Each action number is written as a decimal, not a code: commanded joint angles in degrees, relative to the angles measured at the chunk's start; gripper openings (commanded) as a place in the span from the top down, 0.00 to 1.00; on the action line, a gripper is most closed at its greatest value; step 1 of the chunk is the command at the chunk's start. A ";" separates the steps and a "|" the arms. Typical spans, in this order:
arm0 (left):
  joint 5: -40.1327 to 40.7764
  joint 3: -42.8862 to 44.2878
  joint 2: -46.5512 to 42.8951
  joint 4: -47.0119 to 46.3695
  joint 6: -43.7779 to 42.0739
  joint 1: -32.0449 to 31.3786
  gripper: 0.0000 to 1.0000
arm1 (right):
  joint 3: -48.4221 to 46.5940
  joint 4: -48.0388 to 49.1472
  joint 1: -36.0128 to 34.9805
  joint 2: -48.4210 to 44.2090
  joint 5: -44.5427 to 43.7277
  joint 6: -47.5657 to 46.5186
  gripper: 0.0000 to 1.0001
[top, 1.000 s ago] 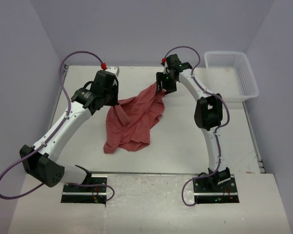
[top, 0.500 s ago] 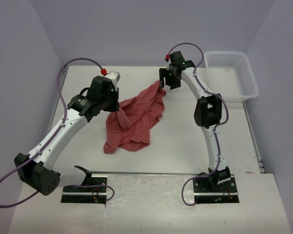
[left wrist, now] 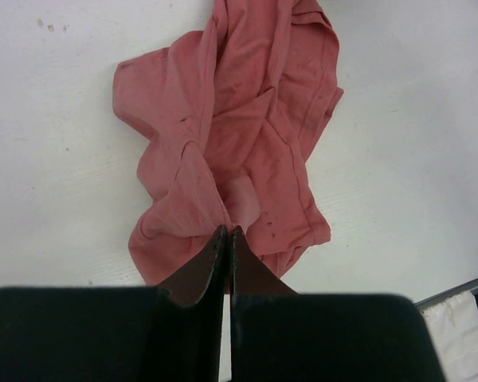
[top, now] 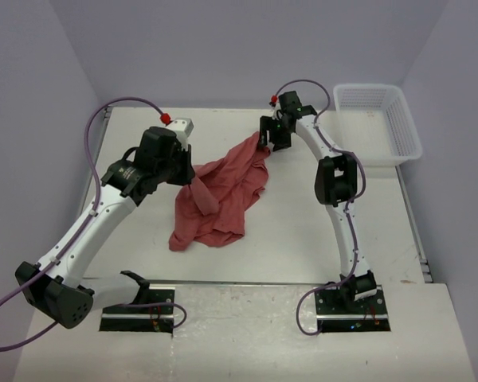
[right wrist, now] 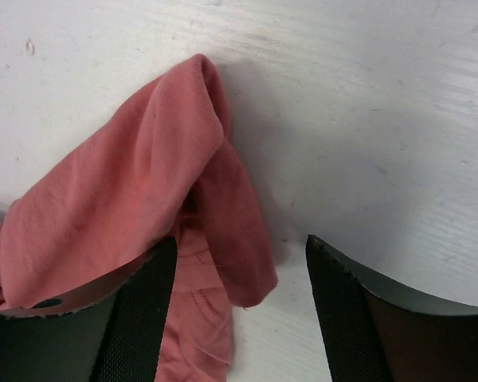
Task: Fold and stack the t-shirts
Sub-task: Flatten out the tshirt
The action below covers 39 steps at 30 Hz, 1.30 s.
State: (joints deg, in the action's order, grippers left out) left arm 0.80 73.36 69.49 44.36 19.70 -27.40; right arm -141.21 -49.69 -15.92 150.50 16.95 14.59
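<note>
Left hand (left wrist: 227,232) is clenched on a pinch of the brick-red t-shirt (left wrist: 247,135), and the rest of the shirt lies crumpled on the bench (left wrist: 406,159) just beyond it. Right hand (right wrist: 240,243) is spread wide, with a shirt corner lying loose inside its gap, ungrasped. The step in hand appears to be spreading the shirt flat before folding. Next, the open hand should probably close on that corner, then both draw apart.

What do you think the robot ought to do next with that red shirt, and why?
Probably close the right gripper on the shirt: its jaws stand open with a corner lying partly between them, while the left gripper is shut on another fold. The shirt lies crumpled, so two holds seem needed to spread it.
</note>
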 commanded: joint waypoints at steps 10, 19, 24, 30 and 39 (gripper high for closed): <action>-2.56 0.64 -1.03 -1.56 -1.95 0.15 1.00 | -1.88 3.29 -0.42 -1.08 3.80 2.28 1.00; 6.03 3.78 1.08 0.02 -2.56 0.15 1.00 | 2.77 0.04 -0.78 -15.54 -4.72 2.90 1.00; 11.23 12.04 2.93 2.57 -4.23 0.15 1.00 | 3.93 -5.23 -0.78 -28.40 -14.21 0.71 1.00; 12.47 22.94 1.96 6.53 -5.90 0.15 1.00 | 3.83 -13.93 -0.69 -42.99 -24.41 -1.40 1.00; 12.99 26.39 -10.24 1.97 -9.16 0.15 1.00 | 7.35 -19.04 -0.86 -66.09 -30.57 -0.62 1.00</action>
State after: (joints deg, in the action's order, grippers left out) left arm 11.94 96.57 64.03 49.80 13.30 -27.40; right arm -134.28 -64.79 -16.60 88.77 -10.04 14.09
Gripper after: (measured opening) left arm 0.007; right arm 0.011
